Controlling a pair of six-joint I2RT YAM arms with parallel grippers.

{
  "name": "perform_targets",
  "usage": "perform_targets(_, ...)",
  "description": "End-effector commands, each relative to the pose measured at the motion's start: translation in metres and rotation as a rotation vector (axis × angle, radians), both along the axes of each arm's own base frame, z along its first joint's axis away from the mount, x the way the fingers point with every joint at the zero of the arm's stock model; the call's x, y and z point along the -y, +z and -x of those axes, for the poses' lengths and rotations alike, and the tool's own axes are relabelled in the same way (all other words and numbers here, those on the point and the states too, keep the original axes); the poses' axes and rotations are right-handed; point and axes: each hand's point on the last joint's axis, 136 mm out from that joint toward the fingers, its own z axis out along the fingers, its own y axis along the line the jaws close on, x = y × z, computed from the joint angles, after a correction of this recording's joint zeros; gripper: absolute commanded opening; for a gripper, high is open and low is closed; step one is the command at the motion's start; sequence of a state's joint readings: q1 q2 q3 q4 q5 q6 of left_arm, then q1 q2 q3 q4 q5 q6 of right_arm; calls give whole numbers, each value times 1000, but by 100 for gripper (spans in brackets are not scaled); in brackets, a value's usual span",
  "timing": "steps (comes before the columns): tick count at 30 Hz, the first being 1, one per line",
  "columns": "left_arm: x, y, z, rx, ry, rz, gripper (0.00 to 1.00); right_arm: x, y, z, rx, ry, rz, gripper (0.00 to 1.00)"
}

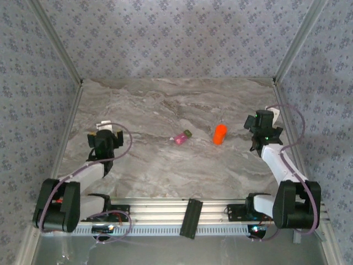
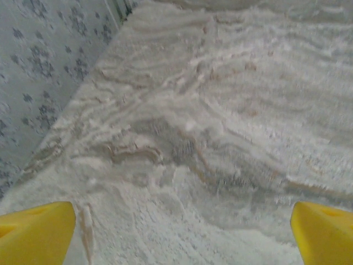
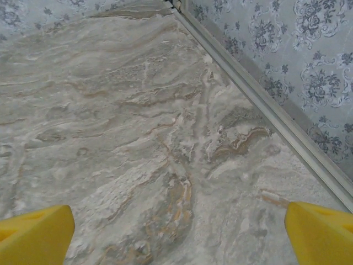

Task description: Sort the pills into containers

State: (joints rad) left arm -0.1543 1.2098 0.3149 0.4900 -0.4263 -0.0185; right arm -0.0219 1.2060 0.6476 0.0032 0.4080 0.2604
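Left claw, right claw: containers midway between, apart.

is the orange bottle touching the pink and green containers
Apart. The top external view shows a plain strip of bare table between the orange bottle and the containers.

The grey-beige marble-patterned surface takes most of the frame. The right end effector has its two yellow fingertips wide apart in the lower corners, with nothing between them. A silver metal rail runs diagonally at the upper right, beside blue floral wallpaper.
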Motion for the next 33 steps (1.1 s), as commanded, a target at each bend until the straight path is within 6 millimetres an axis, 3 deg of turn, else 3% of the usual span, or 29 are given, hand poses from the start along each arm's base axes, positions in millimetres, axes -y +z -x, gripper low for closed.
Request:
perform_targets(1,4,27,-20,164,-36,42,100,4,-10,-8,100,4,71,100)
perform_targets(4,7,25,-35,176,-88,65,100,-11,-32,-12,166,88,93,100)
perform_targets(7,15,9,-45,159,-174,89,100,-28,-29,-24,212,208,129,100)
perform_targets(12,17,-8,-57,96,-211,133,100,-48,-51,-38,229,355,130,100)
perform_targets(14,6,-11,-61,75,-178,179,100,-43,-61,-35,157,338,80,100)
perform_targets(16,5,-11,-62,80,-178,183,100,-41,-53,-39,229,335,102,100)
perform_targets(20,4,-11,-62,80,-176,186,100,-34,-52,-35,206,281,140,100)
perform_targets(33,4,-10,-61,85,-161,168,100,-41,-54,-37,193,321,123,100)
